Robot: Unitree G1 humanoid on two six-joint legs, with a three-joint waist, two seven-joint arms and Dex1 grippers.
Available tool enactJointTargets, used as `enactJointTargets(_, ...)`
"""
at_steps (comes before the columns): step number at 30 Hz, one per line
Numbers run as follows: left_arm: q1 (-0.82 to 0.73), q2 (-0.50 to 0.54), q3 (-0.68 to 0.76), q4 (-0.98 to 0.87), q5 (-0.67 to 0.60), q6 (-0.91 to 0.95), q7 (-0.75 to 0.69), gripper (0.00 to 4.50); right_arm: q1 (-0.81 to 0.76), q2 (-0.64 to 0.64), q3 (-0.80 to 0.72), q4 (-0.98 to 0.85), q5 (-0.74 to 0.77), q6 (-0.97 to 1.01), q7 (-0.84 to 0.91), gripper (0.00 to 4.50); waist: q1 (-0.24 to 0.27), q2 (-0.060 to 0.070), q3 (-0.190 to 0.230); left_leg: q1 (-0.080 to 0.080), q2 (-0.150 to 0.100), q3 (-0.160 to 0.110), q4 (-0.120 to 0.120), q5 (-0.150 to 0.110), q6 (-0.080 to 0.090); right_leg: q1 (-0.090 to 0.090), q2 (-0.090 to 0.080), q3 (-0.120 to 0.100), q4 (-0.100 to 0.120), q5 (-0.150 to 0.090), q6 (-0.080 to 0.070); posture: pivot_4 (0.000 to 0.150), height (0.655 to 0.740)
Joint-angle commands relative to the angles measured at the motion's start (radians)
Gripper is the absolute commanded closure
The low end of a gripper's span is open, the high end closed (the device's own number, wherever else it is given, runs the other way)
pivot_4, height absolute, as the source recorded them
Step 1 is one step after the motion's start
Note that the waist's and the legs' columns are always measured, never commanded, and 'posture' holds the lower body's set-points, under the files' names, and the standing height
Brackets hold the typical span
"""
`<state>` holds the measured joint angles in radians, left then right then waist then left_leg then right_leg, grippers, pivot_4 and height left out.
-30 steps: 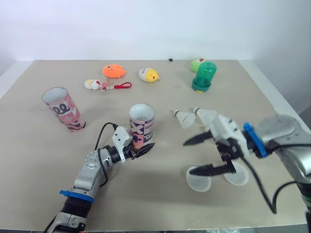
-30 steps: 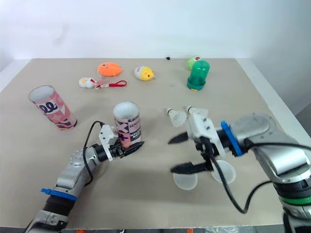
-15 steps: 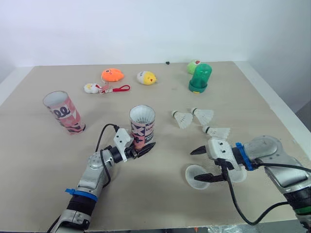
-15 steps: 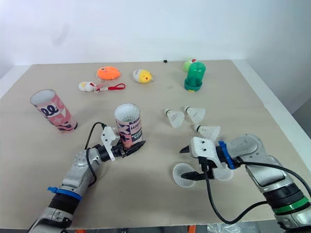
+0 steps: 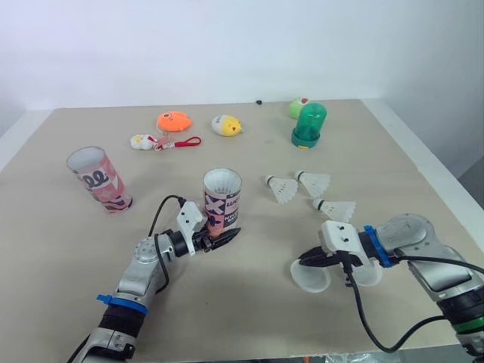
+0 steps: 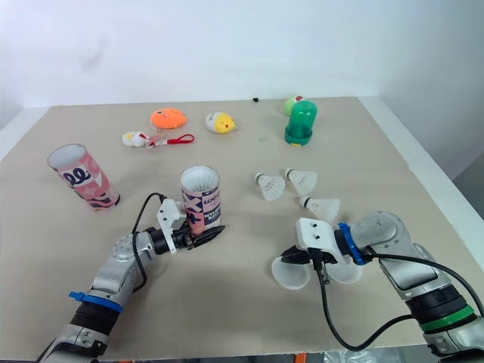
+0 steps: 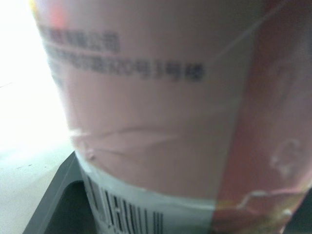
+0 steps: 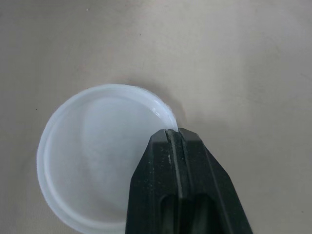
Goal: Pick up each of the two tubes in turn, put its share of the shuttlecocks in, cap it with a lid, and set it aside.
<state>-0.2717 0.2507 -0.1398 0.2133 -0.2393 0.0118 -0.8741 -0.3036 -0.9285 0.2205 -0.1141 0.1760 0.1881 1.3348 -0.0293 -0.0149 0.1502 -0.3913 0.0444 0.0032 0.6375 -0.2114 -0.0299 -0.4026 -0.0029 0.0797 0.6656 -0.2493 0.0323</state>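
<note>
A pink patterned tube (image 5: 221, 198) stands upright mid-table with its mouth open, and my left gripper (image 5: 219, 231) is shut on its lower part; its label shows close up in the left wrist view (image 7: 161, 112). The second pink tube (image 5: 98, 179) stands tilted at the left. Three shuttlecocks (image 5: 282, 188), (image 5: 314, 182), (image 5: 338, 206) lie to the right of centre. Two clear lids lie near the front right. My right gripper (image 5: 305, 259) is shut on the rim of the nearer lid (image 5: 310, 276), seen close up with the gripper (image 8: 173, 132) at the lid's (image 8: 92, 146) edge. The other lid (image 5: 368, 274) lies under my right wrist.
Along the back of the table sit an orange toy (image 5: 175, 121), a yellow toy (image 5: 227, 125), a white toy with a red strap (image 5: 144, 141), a green domed toy (image 5: 311, 123) and a green ball (image 5: 297, 107). The table's right edge (image 5: 423, 162) is close to my right arm.
My right gripper, wide open above the lids a second ago, has come down and shut on the nearer lid's rim. The left gripper still holds the tube. The camera has shifted slightly.
</note>
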Motion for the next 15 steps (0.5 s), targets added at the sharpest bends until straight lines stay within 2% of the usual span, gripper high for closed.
enactJointTargets(1,0.055,0.010,-0.048,0.074,0.035,0.063,-0.010,1.43,-0.048,0.019,-0.023,-0.026,0.047,0.037,0.016,4.44,-0.003,0.000,-0.001,0.000,0.000,0.000,0.000,0.000,0.000,0.000,0.000,0.000,0.000,0.000,0.000,0.150,0.7400)
enactJointTargets(5,0.050,0.011,-0.049,0.079,0.036,0.060,-0.011,1.43,-0.210,0.065,-0.058,-0.101,0.160,0.206,0.007,4.44,-0.011,0.002,-0.001,0.000,0.000,0.000,0.000,0.000,0.000,0.000,0.000,0.001,0.000,0.000,0.000,0.150,0.7400)
enactJointTargets(9,0.045,0.010,-0.049,0.083,0.037,0.060,-0.010,1.43,-0.383,0.106,-0.070,-0.112,0.211,0.308,-0.018,4.44,-0.015,0.006,-0.004,0.000,0.000,-0.001,0.000,0.000,0.000,0.000,0.000,0.000,0.000,0.000,0.000,0.150,0.7400)
enactJointTargets(11,0.043,0.009,-0.050,0.083,0.038,0.058,-0.008,1.43,-0.537,0.158,-0.062,-0.076,0.218,0.340,-0.043,4.44,-0.015,0.005,-0.004,0.000,0.000,-0.001,0.000,0.000,0.000,0.001,0.000,-0.001,-0.001,0.000,0.000,0.150,0.7400)
enactJointTargets(15,0.045,0.013,-0.056,0.085,0.045,0.055,-0.010,1.43,-0.748,0.273,-0.013,0.033,0.169,0.329,-0.092,4.44,-0.014,0.008,-0.006,0.000,0.000,0.000,-0.001,0.000,0.000,-0.001,0.000,0.000,-0.001,-0.001,-0.001,0.150,0.7400)
